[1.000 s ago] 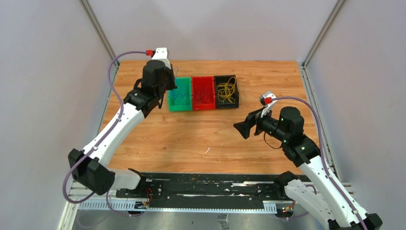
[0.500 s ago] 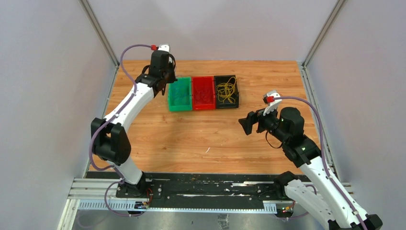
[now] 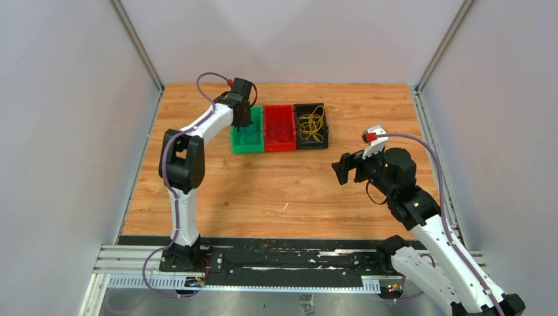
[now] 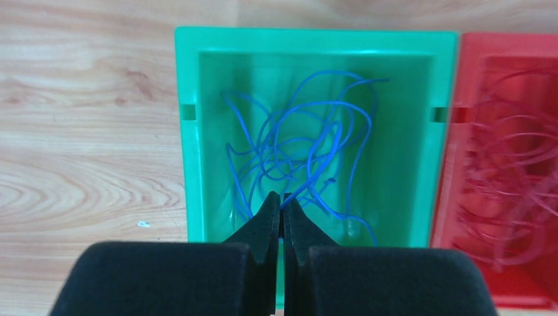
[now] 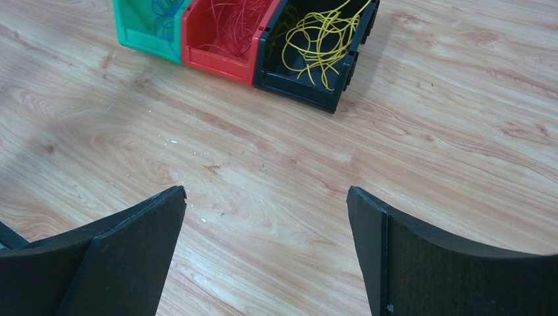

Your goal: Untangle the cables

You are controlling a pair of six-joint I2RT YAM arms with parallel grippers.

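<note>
Sorting looks near done: the blue cables point(image 4: 303, 151) lie looped in the green bin point(image 4: 187, 164) by the table's point(image 3: 276, 191) far edge. Over them hangs the left gripper point(image 4: 283, 201), jaws pressed together, a pinched strand unclear; the right gripper point(image 5: 265, 191) gapes wide, empty. Next, likely: left jaws part, arm lifts clear.

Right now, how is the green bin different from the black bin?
The green bin holds blue wires; the black bin holds yellow wires. The green bin sits at the row's left end, the black bin at its right end. The shut left fingers hang over the green bin; nothing hangs over the black bin. Both have the same shape and stand on the table.
</note>
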